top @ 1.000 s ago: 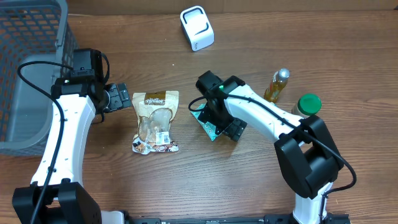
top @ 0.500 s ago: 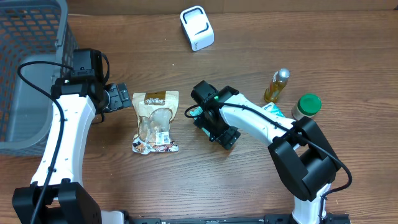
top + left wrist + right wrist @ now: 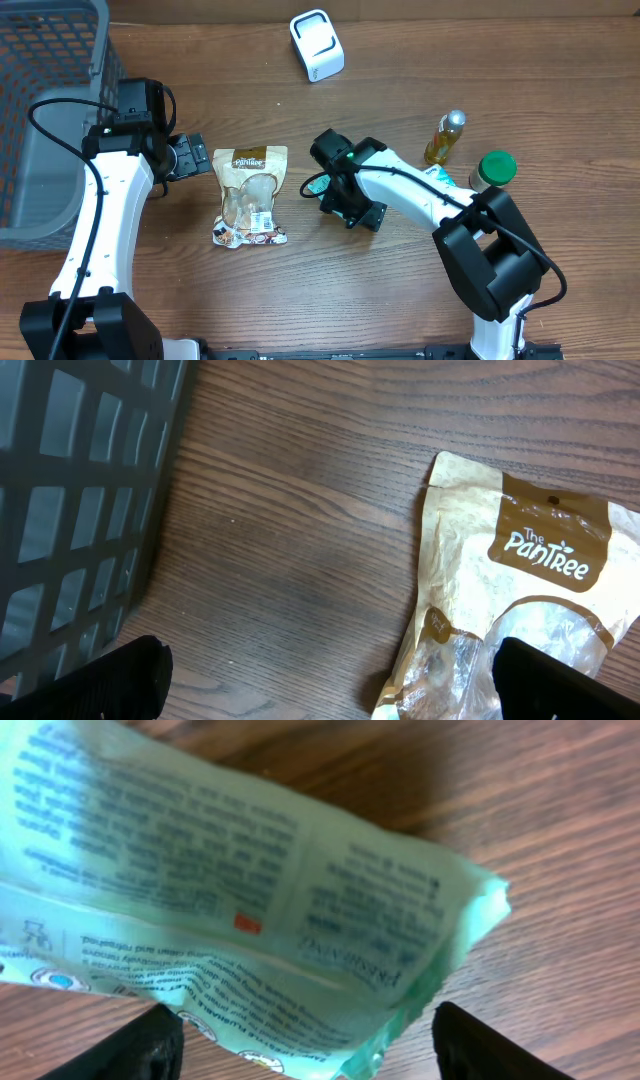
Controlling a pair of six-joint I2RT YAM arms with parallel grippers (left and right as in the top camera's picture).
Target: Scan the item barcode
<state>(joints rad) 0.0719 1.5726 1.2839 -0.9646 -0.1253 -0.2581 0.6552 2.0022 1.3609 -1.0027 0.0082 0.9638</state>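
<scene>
Dark wood-grain tabletop (image 3: 520, 60), grey plastic mesh basket (image 3: 50, 60) at its left edge.
Left gripper (image 3: 335, 680) spread wide; right gripper (image 3: 315, 1048) spread astride a pale green packet (image 3: 250, 920).

Blurred print on green packet (image 3: 250, 920); overhead, right arm (image 3: 410, 188) seemingly hides most.

My left hand (image 3: 340, 685) is wide open, its two black fingertips (image 3: 115, 680) showing at the lower corners of the view. A tan "The PanTree" pouch (image 3: 520, 600) lies flat on the wooden table (image 3: 290, 510) to the right. The dark lattice basket (image 3: 80, 490) fills the left edge.
</scene>
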